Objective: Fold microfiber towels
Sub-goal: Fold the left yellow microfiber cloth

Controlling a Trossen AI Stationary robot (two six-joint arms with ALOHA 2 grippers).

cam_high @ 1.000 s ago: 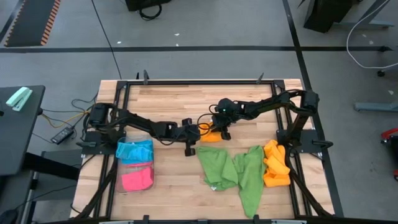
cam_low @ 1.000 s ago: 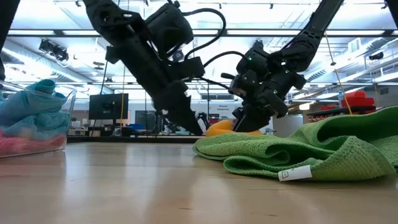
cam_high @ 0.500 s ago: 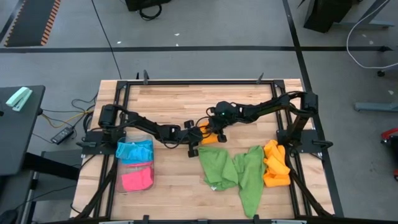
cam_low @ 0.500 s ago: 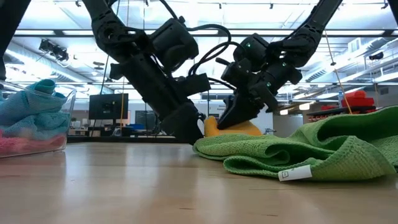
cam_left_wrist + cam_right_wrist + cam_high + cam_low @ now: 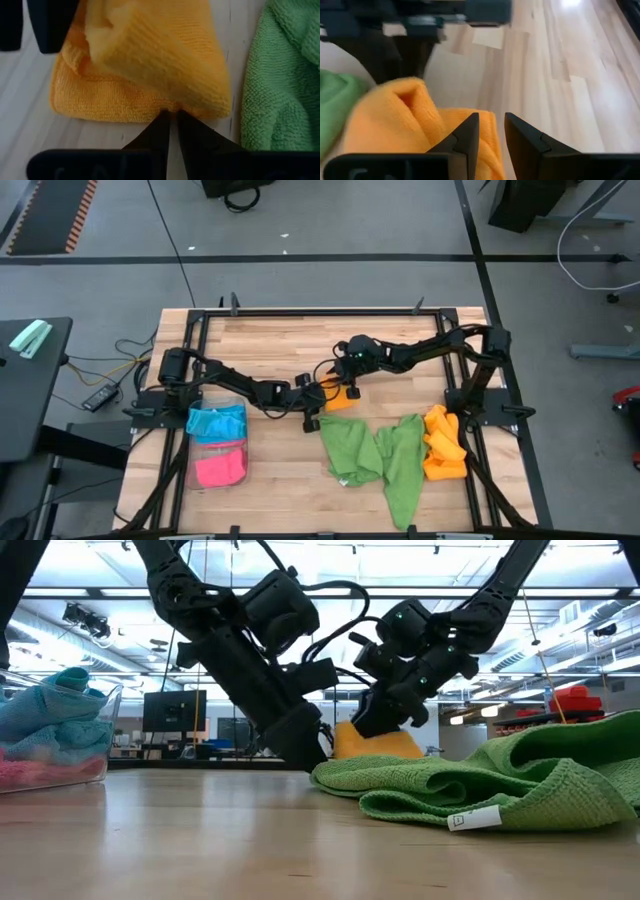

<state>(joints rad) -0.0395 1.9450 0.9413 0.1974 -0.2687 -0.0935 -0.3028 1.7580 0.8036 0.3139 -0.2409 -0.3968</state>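
Beside the green towels [image 5: 375, 455], toward the worktop's [image 5: 270, 345] centre, lay the orange towel [image 5: 340, 396], partly folded. The left gripper [image 5: 171, 120], jaws nearly shut, pinned that towel's edge; the right gripper [image 5: 491, 131], jaws narrowly parted, lifted a fold from the towel's far side.

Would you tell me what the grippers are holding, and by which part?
The right gripper holds the orange towel by a raised fold. The left gripper, nearly shut, touches its flat edge; a grip there cannot be told.
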